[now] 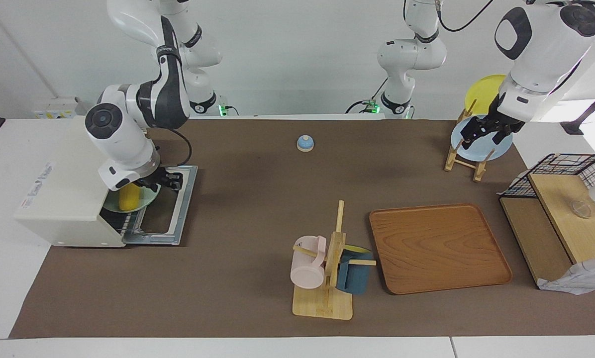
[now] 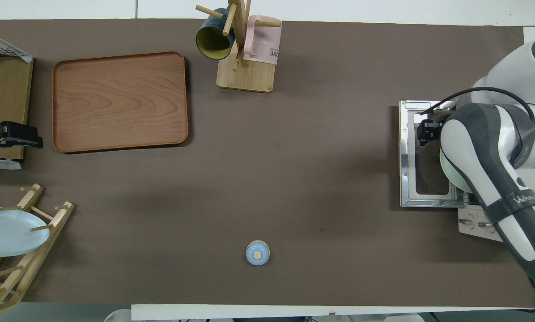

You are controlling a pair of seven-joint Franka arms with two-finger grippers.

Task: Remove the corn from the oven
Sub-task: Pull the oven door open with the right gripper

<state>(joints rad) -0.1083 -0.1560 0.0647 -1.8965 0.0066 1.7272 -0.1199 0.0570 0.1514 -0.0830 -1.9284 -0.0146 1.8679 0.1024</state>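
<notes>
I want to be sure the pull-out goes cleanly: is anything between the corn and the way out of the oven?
Nothing visible. The oven door lies flat open, and the corn sits on a pale green plate at the mouth. The right tool hangs over the plate beside the corn. The left tool waits by the plate rack.

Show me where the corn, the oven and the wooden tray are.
corn (image 1: 128,198): facing view, middle of the yellow cob on the plate.
oven (image 1: 66,194): facing view, its cream-white top panel.
wooden tray (image 2: 120,102): overhead view, bare centre of its floor.
</notes>
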